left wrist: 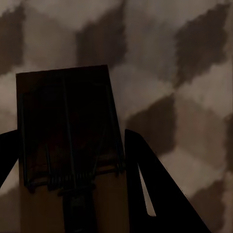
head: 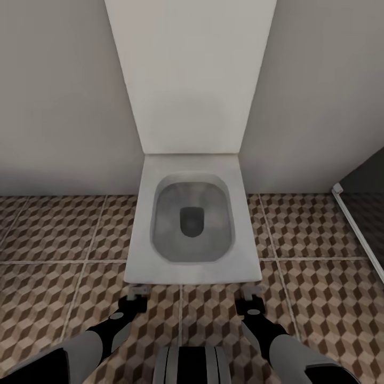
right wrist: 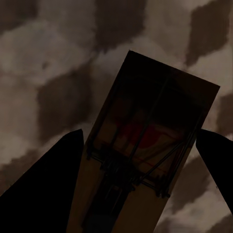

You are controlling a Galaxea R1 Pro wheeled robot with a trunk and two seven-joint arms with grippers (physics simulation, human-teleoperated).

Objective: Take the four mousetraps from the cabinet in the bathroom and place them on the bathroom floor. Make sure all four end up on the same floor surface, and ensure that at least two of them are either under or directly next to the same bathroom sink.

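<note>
Left fingers (left wrist: 145,184) clamp 1 mousetrap (left wrist: 68,126); right fingers (right wrist: 53,184) clamp another mousetrap (right wrist: 150,141).

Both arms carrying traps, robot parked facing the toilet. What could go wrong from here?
1. The left gripper and right gripper sit right at the toilet front rim, so driving forward or raising the arms may hit it.
2. Setting down here may fail the sink condition: this floor patch is beside the toilet.
3. The left mousetrap and right mousetrap protrude beyond the fingers, so one might slip while turning.
</note>
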